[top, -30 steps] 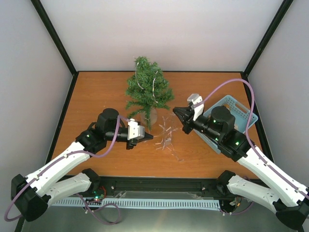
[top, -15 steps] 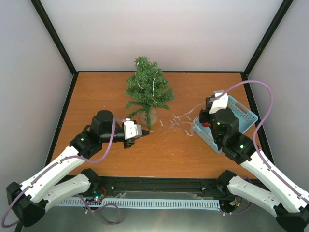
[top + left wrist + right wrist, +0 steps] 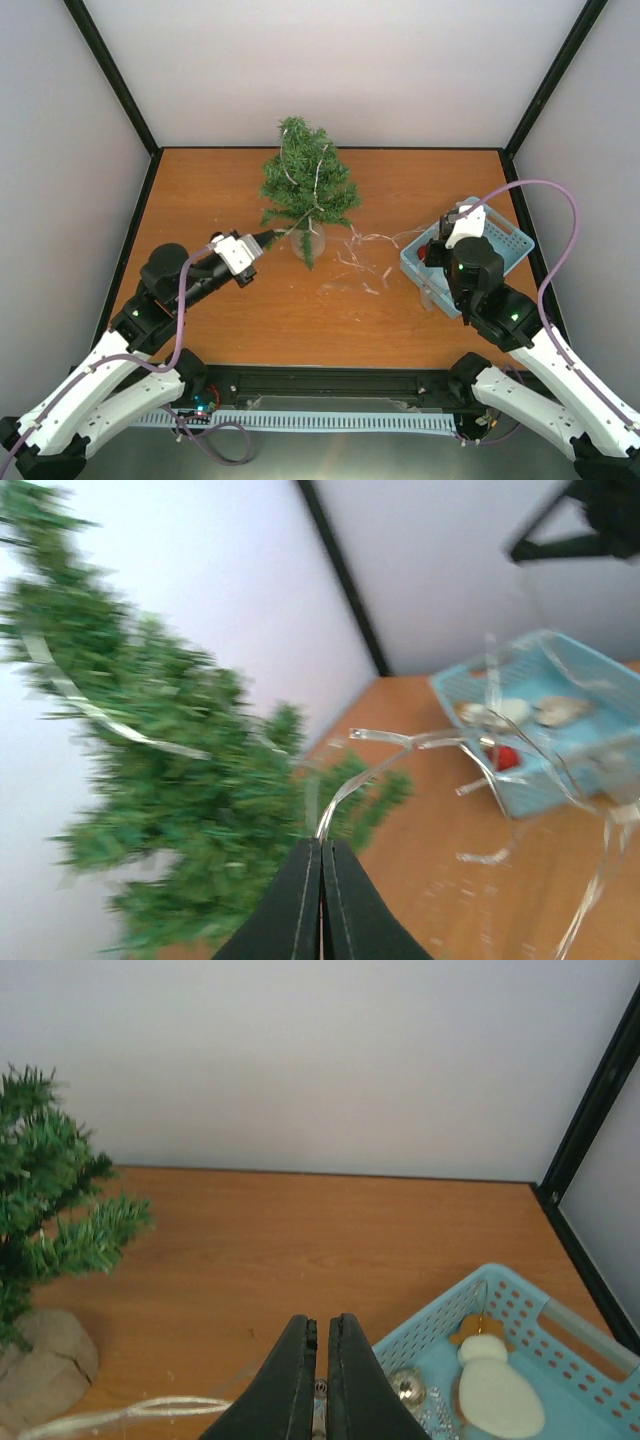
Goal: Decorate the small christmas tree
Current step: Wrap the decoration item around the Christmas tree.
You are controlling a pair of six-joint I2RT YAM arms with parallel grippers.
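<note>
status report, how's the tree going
Left gripper shut on ribbon beside tree. Right gripper shut on it at basket. Tree upright, partly wrapped. Nothing blocking.

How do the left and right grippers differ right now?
The left gripper sits beside the small christmas tree; the right gripper hangs by the blue basket. The left gripper pinches the clear strand; the right gripper's hold is unclear. Both are shut.

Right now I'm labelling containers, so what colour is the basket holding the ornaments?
Light blue, with perforated sides; the basket shows best in the right wrist view.
</note>
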